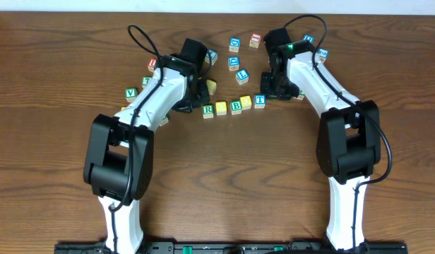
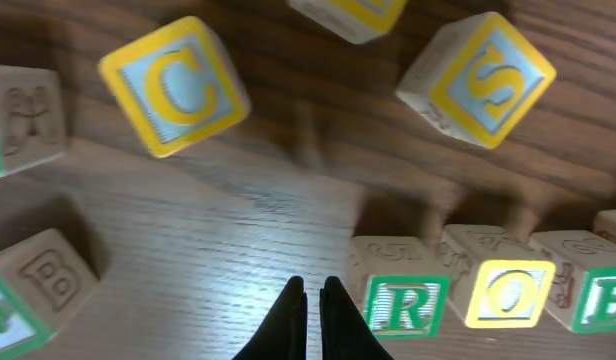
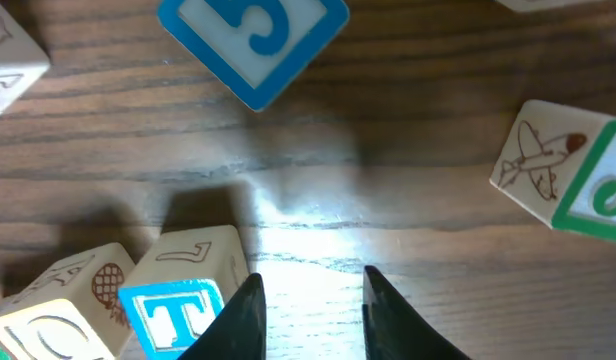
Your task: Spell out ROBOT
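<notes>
- Left gripper: we are logging its jaws as pressed together with nothing between them. It is hovering low over the bare table, just beside the R cube.
- Right gripper: we are logging its jaws as standing apart, with only wood showing in the gap. One finger is sitting just beside the T cube; we cannot tell whether they are touching.
- The row, read outward from the left gripper in the overhead view: R cube, first O cube, B cube, second O cube, T cube. The cubes are lying close together between the two grippers, in a slightly bowed line that is drifting away from the robot toward the T end.
- Progress, as we are judging it: all five letters are sitting in the right order, so the word is reading as spelled. Neither gripper is carrying a cube. Only evening out the line and drawing the arms clear appears to be left.
- Spares lying outside the row: C cube and S cube beyond the left gripper, a blue-framed cube and an airplane cube beyond the right. None is intruding on the word.
</notes>
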### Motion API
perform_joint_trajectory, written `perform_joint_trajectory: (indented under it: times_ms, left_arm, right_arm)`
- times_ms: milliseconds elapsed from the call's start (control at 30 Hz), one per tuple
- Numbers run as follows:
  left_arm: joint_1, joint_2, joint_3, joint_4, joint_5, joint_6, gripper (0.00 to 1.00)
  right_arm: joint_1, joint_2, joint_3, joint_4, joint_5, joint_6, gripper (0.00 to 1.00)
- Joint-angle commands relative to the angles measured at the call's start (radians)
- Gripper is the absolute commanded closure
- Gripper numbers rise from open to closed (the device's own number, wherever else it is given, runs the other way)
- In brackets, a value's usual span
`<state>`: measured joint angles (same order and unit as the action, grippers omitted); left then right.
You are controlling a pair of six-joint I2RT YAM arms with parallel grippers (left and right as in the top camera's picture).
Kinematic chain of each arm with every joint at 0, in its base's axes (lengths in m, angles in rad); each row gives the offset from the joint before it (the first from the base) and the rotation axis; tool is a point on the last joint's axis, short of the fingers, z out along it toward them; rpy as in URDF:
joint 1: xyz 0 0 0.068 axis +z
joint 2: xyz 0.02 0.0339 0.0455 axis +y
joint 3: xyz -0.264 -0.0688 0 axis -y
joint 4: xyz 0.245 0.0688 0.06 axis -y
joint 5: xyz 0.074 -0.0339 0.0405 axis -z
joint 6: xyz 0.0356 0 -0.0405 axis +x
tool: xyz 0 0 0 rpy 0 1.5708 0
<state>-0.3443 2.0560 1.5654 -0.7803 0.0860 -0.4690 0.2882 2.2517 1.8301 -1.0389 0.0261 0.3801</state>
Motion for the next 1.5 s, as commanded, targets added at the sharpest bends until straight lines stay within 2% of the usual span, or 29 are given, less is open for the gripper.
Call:
perform_joint_trajectory:
  times_ms: [0, 367, 1100, 1467]
  left_arm:
    - [0.0, 0.012, -0.007, 0.006, 0.046, 0.027, 0.92]
    - [0.0, 0.055, -0.007, 0.019, 0.056, 0.019, 0.93]
    - [-0.002, 0.08, -0.013, 0.053, 0.037, 0.0, 0.92]
    - [-0.061, 0.08, -0.013, 0.101, 0.037, 0.0, 0.93]
  right_arm:
    - [-0.002, -0.023, 0.017, -0.019, 0.016, 0.003, 0.73]
    - [-0.002, -0.023, 0.017, -0.074, 0.016, -0.03, 0.73]
    - [-0.001, -0.023, -0.005, -0.043, 0.016, -0.03, 0.74]
    - [-0.001, -0.023, -0.006, -0.039, 0.016, -0.03, 0.72]
